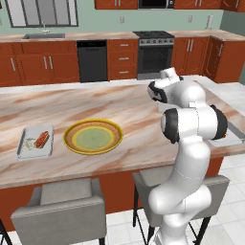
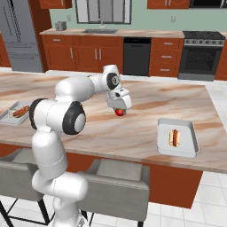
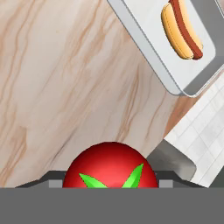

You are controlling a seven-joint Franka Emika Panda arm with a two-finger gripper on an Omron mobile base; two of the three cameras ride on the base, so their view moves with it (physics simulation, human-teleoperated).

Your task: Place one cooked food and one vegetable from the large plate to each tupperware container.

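Note:
My gripper [image 2: 119,108] is shut on a red tomato [image 2: 119,112] with a green leafy top [image 3: 109,168], held just above the marble island, left of the right tupperware container [image 2: 191,133]. That tray holds a hot dog [image 2: 174,137], which also lies in the container [image 3: 144,41] at the top right of the hand view. The left tupperware container [image 1: 21,143] holds another hot dog [image 1: 41,139] and a pale piece of food [image 1: 29,143]. The large plate [image 1: 115,139], yellow-rimmed with a green centre, sits bare beside it.
Two grey stools [image 1: 62,201] [image 2: 119,177] stand against the island's near edge. The island ends just right of the right-hand tray, with white tiled floor [image 3: 205,131] beyond. Cabinets, a dishwasher and a stove line the back wall.

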